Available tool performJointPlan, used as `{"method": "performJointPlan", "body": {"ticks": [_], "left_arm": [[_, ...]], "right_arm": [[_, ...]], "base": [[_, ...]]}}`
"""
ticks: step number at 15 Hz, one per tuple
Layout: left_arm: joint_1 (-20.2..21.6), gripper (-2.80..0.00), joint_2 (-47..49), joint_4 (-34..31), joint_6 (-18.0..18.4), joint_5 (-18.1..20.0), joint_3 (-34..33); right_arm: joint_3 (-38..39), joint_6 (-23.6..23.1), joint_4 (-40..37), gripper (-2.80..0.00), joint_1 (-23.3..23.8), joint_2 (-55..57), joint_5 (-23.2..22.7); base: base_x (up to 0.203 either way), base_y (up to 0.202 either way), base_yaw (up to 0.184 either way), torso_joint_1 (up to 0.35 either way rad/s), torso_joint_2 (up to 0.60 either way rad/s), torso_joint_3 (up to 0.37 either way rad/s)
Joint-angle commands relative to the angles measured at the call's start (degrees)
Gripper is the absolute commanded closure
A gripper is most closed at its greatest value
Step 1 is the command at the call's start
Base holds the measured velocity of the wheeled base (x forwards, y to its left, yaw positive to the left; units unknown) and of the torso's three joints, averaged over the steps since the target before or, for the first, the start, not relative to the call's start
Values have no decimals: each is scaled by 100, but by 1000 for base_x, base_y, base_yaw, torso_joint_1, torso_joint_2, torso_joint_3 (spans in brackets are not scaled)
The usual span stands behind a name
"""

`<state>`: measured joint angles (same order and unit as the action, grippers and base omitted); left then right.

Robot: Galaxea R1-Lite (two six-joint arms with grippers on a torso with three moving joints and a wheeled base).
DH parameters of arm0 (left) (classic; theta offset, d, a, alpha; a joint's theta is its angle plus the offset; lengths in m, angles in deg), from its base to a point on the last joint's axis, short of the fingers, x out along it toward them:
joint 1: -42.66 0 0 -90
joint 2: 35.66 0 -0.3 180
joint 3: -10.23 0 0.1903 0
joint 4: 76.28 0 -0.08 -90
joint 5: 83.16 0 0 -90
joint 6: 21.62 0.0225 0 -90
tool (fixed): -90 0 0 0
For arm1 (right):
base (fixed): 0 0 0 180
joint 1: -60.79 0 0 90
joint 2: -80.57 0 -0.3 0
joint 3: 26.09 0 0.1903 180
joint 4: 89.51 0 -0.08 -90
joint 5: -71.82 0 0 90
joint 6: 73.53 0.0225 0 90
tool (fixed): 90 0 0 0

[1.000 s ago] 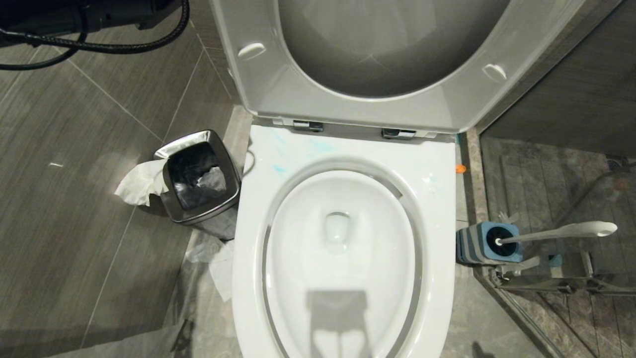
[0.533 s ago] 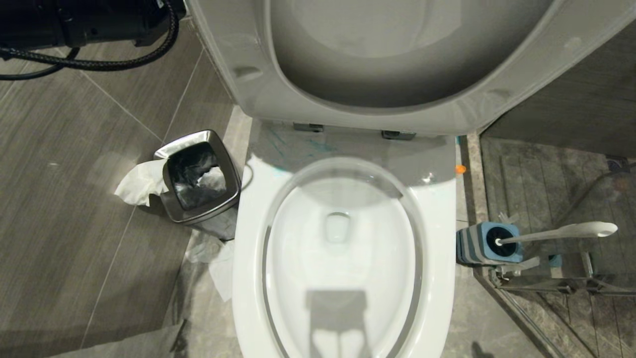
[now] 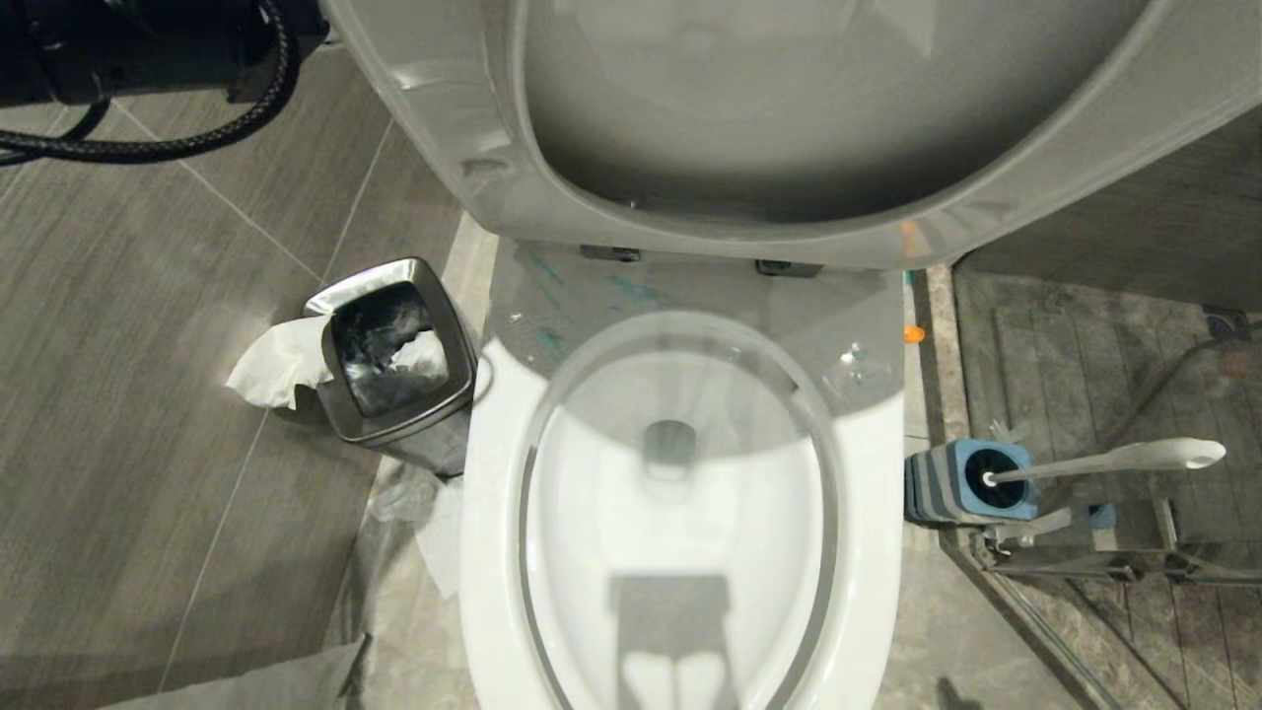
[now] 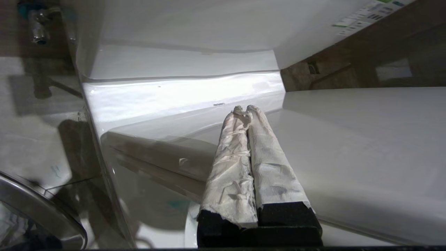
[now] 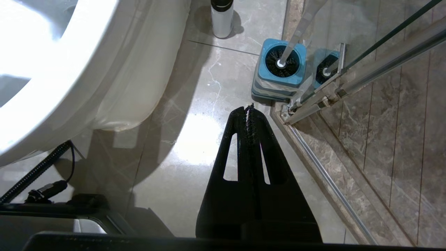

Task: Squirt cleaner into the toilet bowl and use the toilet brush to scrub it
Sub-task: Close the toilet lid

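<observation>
Beside the toilet bowl [image 3: 680, 552] on the floor, your toilet brush [image 5: 281, 63] stands just beyond the empty, closed right tool [image 5: 250, 108], handle slanting away; left tool [image 4: 244, 109], paper-wrapped, closed, is farther.

Wall: large grey wood-grain wall tiles [image 3: 148, 394] with thin pale joints, left side.
Near the base: glossy beige marble-look floor [image 5: 195, 139] mirroring a bright overhead light.
Right side: glass shower screen on a chrome metal rail [image 5: 348, 80]; brown stone-pattern tiles behind it.
Left corner: small square steel bin [image 3: 394, 355], crumpled white tissue paper [image 3: 276, 360] touching its rim.
</observation>
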<state>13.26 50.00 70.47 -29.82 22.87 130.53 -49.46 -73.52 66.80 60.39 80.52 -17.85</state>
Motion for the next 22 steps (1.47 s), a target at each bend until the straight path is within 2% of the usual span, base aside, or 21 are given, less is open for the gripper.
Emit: {"method": "performJointPlan", "body": {"ticks": [1, 12, 15, 18, 22], "left_arm": [[39, 0, -318, 44, 31, -34, -266], [441, 0, -1261, 32, 218, -4, -1121], [461, 0, -1483, -45, 234, -38, -1237], [453, 0, -1644, -404, 359, -39, -1238], [453, 0, -1716, -439, 468, -39, -1238]], "right_arm": [[0, -2, -2, 0, -4, 5, 1], [0, -2, -2, 0, -4, 5, 1], [0, -2, -2, 0, -4, 5, 1], [0, -2, -2, 0, -4, 5, 1], [0, -2, -2, 0, 2, 5, 1]], "base": [[0, 0, 0, 0, 0, 0], [0, 0, 0, 0, 0, 0], [0, 0, 0, 1, 2, 13], [0, 0, 0, 1, 4, 151], [0, 0, 0, 1, 3, 196]]}}
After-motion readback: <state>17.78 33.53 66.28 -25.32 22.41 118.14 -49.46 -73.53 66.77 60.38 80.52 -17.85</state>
